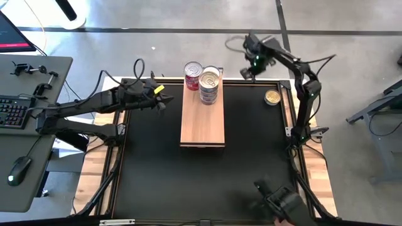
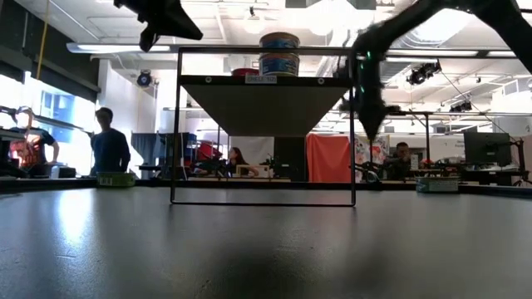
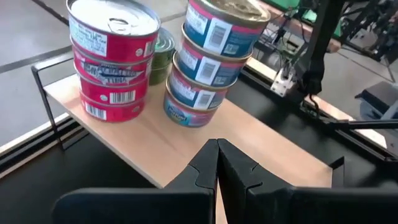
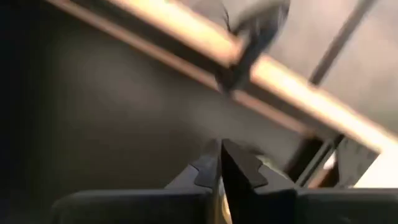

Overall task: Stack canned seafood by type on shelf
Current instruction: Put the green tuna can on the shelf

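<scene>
Loose gold-lid can [image 1: 272, 97] lying flat on the counter's [image 1: 157, 182] black mat near the far right edge, well apart from the shelf [image 1: 202, 125]. Right claw [image 1: 249, 74] pinched shut, empty, raised just beyond the far edge, nearer the can than left claw [image 1: 161, 99], also shut and empty, left of the shelf. 3 stacks at shelf's far end: red-label [image 3: 112, 59], blue-label [image 3: 208, 59], green.

- black mat [image 1: 188, 176] covering most of the worktop
- grey side desk [image 1: 38, 75] on the left with a keyboard [image 1: 12, 112] and a mouse [image 1: 19, 169]
- few people [image 2: 108, 149] hanging around in the room behind
</scene>
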